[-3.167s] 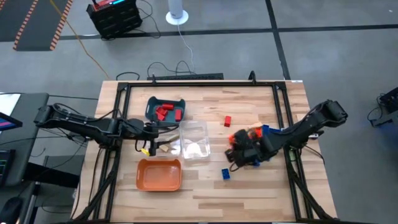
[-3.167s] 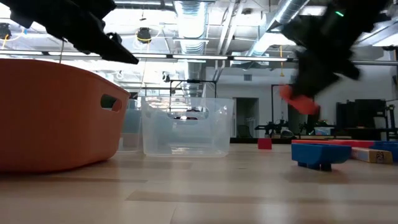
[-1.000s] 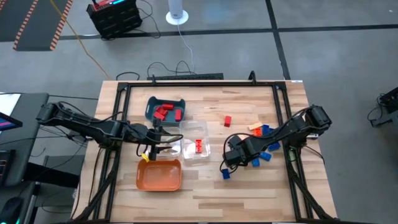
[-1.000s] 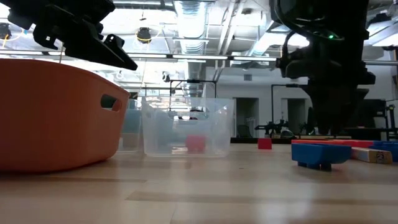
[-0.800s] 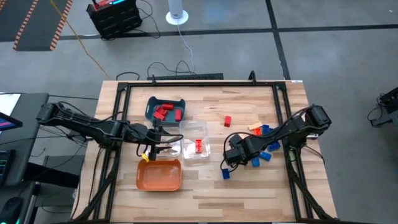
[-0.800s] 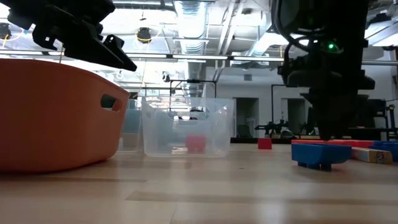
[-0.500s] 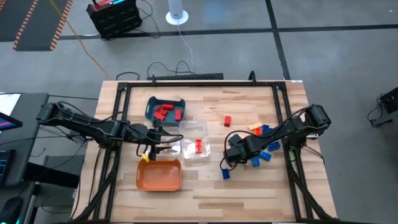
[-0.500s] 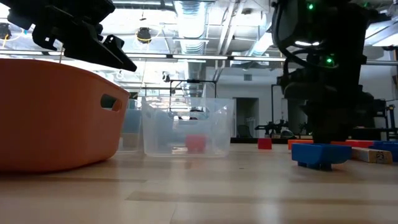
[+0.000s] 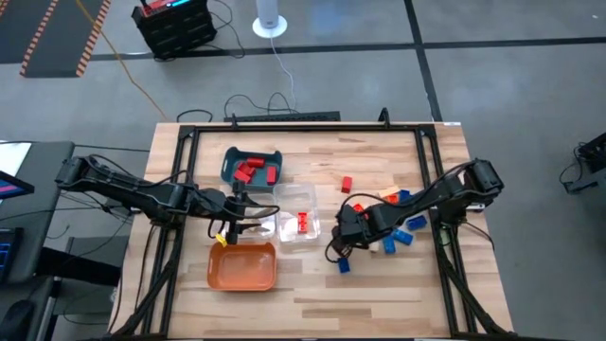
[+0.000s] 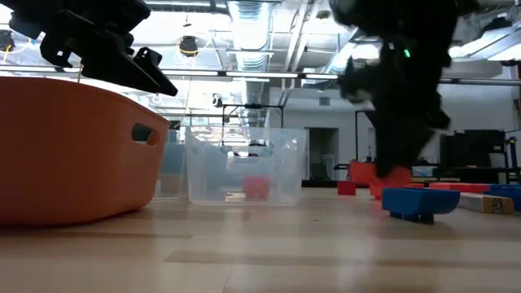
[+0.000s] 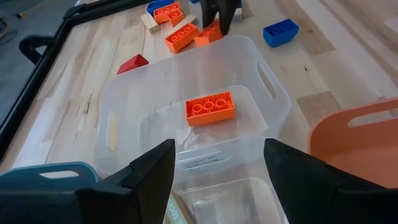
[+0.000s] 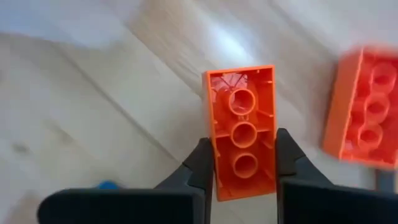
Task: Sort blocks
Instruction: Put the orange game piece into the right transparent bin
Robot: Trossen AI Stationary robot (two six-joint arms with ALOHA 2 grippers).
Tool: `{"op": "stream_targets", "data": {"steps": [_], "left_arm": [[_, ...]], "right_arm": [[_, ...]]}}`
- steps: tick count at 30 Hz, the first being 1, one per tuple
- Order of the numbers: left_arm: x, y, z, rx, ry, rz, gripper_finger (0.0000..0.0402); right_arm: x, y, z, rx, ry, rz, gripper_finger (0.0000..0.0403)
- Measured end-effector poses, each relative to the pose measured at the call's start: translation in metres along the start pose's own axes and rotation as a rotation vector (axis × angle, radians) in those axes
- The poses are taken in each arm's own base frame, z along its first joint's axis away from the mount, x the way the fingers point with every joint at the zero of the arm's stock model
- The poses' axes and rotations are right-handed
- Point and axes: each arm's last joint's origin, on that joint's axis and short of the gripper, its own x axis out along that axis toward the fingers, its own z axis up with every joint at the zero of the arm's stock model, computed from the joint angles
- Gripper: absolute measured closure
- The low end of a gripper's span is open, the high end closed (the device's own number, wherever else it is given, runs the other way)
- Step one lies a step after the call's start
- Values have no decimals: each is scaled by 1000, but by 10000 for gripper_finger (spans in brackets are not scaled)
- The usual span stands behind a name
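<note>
My right gripper (image 12: 244,167) is shut on an orange block (image 12: 242,134) whose hollow underside faces its camera. It stands low over the table to the right of the clear tray (image 9: 295,213), pointing steeply down (image 10: 392,175). A second orange block (image 12: 365,118) lies close by. More blue and orange blocks (image 9: 402,204) lie in a heap on the table's right side. A blue block (image 9: 344,266) lies alone nearer the front. My left gripper (image 11: 217,168) hangs part open to the left of the clear tray, where one orange block (image 11: 210,107) lies on the tray's floor. My right gripper pinches the orange block's two long sides (image 12: 215,169) between its fingers (image 12: 200,167), near one end of the block. The fingers come steeply from above and lie across the block. The block sits low over the table; whether it is clear of the wood I cannot tell.
A teal tray (image 9: 229,163) at the back left holds several red blocks. An orange tray (image 9: 242,279) stands at the front left. A single red block (image 9: 347,183) lies mid-table. A black frame (image 9: 431,170) borders the tabletop.
My right gripper has moved a little toward the table's front, nearer the lone blue block, and has tipped. An orange block now shows at its fingertips in the low view, as one did before.
</note>
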Motion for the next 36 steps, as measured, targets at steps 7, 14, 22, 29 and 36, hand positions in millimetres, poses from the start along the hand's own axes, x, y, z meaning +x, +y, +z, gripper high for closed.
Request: {"op": "stream_targets", "data": {"steps": [7, 14, 22, 29, 36], "left_arm": [[0, 0, 1, -4, -6, 1, 162], [0, 0, -2, -30, 23, -2, 162], [0, 0, -1, -34, 13, -1, 162], [0, 0, -1, -31, 10, 2, 162], [1, 3, -1, -35, 10, 14, 162]], "right_arm": [[-39, 23, 48, -35, -205, 74, 338], [-61, 33, 80, -119, -353, 138, 339], [-27, 49, 100, -206, -341, 285, 339], [-6, 50, 97, -298, -272, 258, 286], [-22, 45, 97, -285, -275, 264, 175]]}}
